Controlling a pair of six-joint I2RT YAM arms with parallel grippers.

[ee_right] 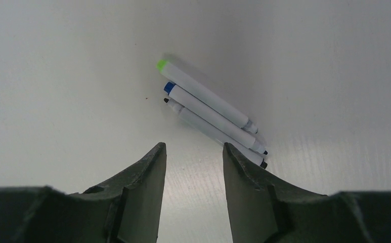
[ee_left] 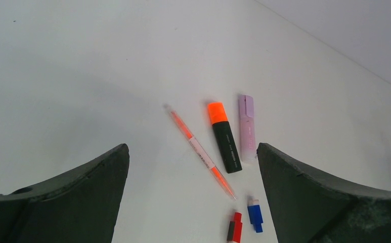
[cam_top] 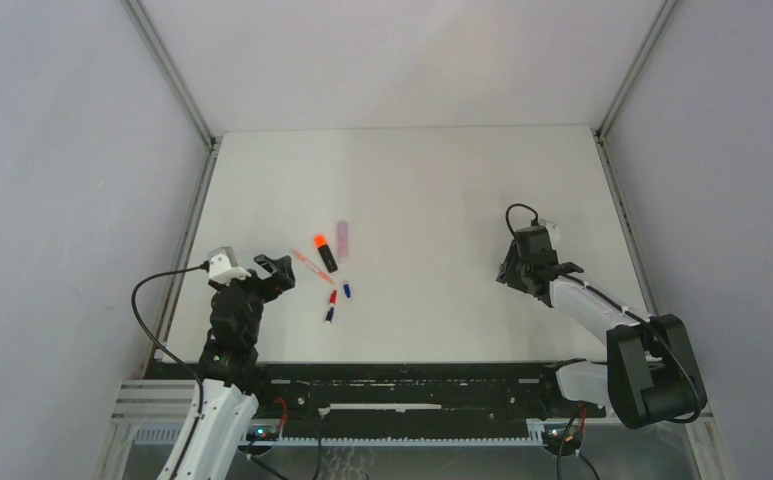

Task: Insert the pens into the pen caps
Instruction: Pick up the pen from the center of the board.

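Left of the table's middle lie a thin orange pen (ee_left: 198, 151), a stubby black highlighter (ee_left: 227, 147) with an orange end, and a lilac highlighter (ee_left: 247, 126). Just nearer are a small red cap (ee_left: 235, 228) and a small blue cap (ee_left: 255, 213). My left gripper (ee_left: 192, 147) hovers open wide, just short of this group, holding nothing. On the right side, three white pens (ee_right: 211, 114) with green, blue and black ends lie side by side ahead of my right gripper (ee_right: 193, 147). Its jaws stand partly open with only bare table between them. In the top view the right gripper (cam_top: 512, 274) hides those pens.
Another small dark blue piece (cam_top: 329, 314) lies nearest the arms, below the red cap (cam_top: 332, 296). The white table (cam_top: 422, 180) is bounded by grey walls with metal rails left and right. The arm bases and a black rail run along the near edge.
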